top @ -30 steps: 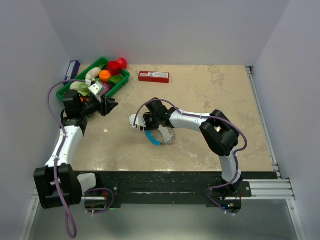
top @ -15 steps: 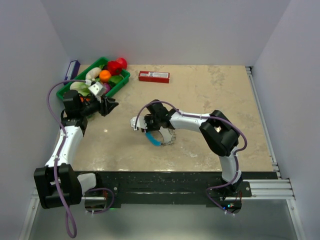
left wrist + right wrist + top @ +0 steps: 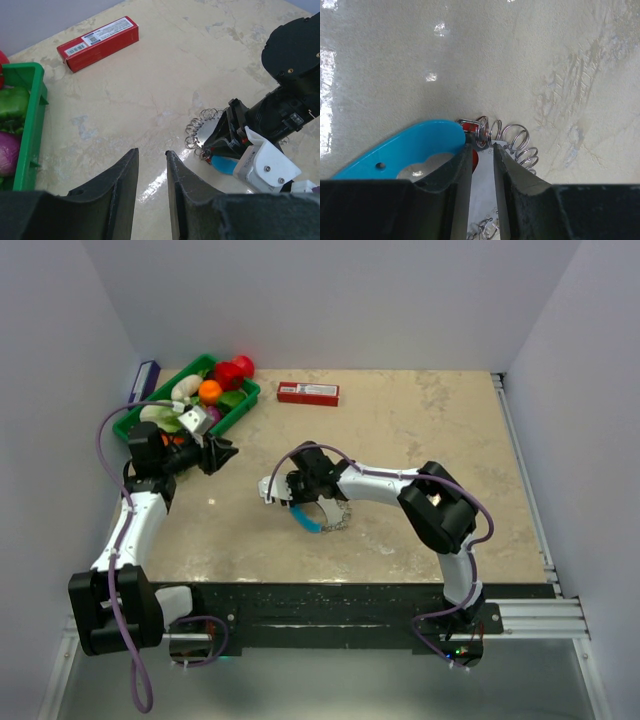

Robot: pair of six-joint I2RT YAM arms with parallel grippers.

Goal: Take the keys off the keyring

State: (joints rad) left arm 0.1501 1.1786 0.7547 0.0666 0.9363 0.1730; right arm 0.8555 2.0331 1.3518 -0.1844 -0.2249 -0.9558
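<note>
Top external view: the left gripper (image 3: 218, 452) hovers above the table (image 3: 430, 430), just beside the near corner of the green tray (image 3: 247, 400), which holds toy food. It touches nothing. The right arm reaches across to the middle of the table. The right gripper (image 3: 300, 500) points down onto the keyring (image 3: 310, 520), which lies flat on the table. The blue section of the keyring faces the left arm and the keys (image 3: 340, 518) fan out on the other side. A red box (image 3: 307, 393) lies well apart, near the far edge.

Left wrist view: the two fingers of the left gripper stand a narrow gap apart. Only bare table shows between them, and nothing is held. The right gripper is seen ahead, its tips down at the junction of the blue section and the coiled wire rings.

Right wrist view: the jaws of the right gripper are narrow. They straddle a flat silvery key and a small red piece, right where the blue section ends. One finger lies against the blue section. Wire rings sit just past the tips. Whether the jaws pinch the key or merely flank it cannot be determined.
</note>
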